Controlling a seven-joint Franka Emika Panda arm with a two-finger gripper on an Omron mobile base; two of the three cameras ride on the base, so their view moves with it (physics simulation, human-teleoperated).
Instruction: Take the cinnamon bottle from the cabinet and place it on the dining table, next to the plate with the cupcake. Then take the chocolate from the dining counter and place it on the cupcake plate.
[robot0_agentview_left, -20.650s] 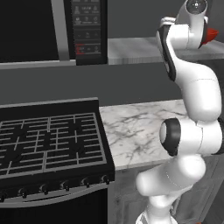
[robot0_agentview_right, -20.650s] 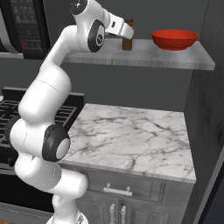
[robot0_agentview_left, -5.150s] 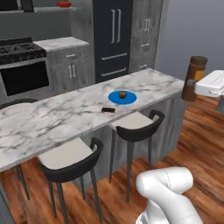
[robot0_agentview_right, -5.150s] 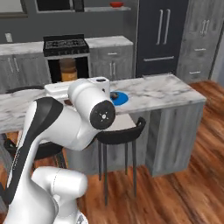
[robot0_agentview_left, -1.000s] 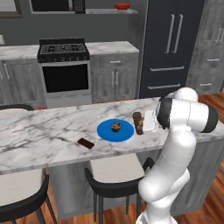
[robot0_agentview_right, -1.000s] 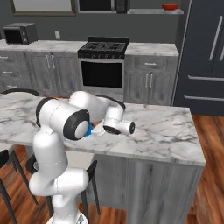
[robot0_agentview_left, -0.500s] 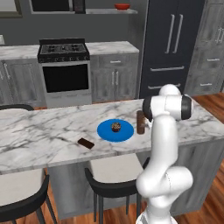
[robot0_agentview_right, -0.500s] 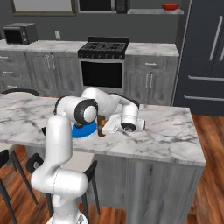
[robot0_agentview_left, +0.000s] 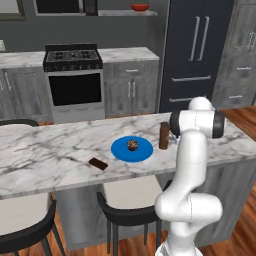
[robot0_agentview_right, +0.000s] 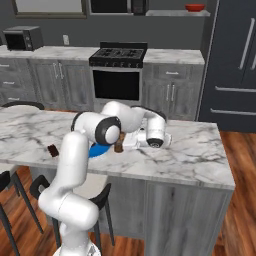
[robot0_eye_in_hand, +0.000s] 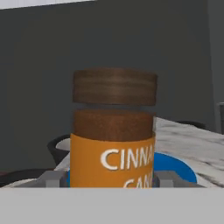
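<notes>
Since half a second ago, the arm has been moved slightly to the right with the cinnamon bottle (robot0_agentview_left: 164, 135), which is now seen held upright just above the dining table (robot0_agentview_left: 40, 160), just beside the right edge of the blue plate (robot0_agentview_left: 132, 149). In the hand view the bottle is seen dead ahead of the gripper (robot0_eye_in_hand: 113, 179), its long axis vertical, with one grey fingertip at each side of its base. The fingertips (robot0_eye_in_hand: 53, 178) are pressed against the bottle. The plate is occupied by the cupcake (robot0_agentview_left: 132, 145) alone. The chocolate (robot0_agentview_left: 98, 163) is left lying flat on the marble, to the plate's far side from the bottle, so the reach for it must be carried across the plate.
</notes>
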